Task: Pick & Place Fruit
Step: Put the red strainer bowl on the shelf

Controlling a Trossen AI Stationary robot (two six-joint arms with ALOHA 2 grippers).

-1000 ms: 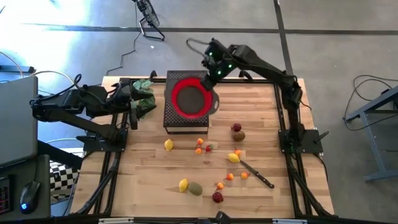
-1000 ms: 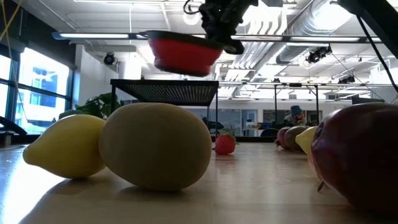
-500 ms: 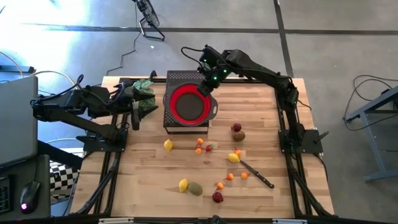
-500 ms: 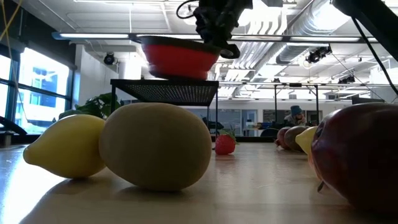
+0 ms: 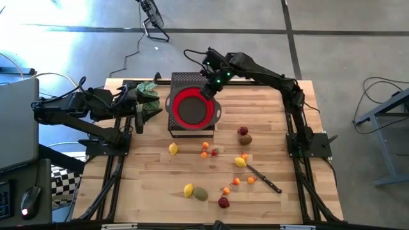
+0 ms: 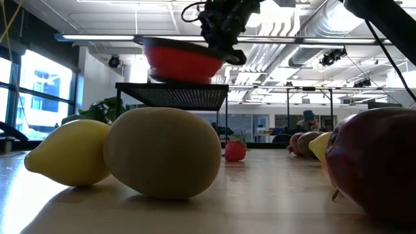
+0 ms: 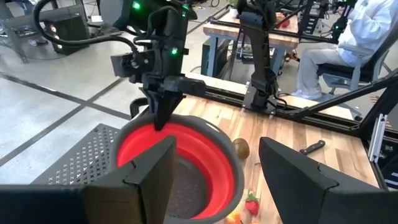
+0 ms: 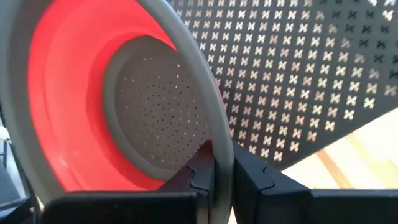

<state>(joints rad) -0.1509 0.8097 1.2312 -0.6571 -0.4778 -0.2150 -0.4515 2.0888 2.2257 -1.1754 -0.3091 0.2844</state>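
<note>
Upper centre, right gripper [image 5: 209, 93] pinches red colander [image 5: 193, 107] rim; small, hard, rollable fruit [image 5: 239, 161] below wants a mid-body grasp.

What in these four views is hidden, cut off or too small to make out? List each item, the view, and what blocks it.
- Low view: some fruit is hidden behind the big olive-green fruit and lemon; the dark red fruit is cut off by the edge.
- High view: the tiny orange fruits are too small to identify.
- Right wrist view: the right tool pinches the red colander rim; whether its base rests on the black rack is hidden.
- Left wrist view: the left tool fingers hide part of the colander.
</note>
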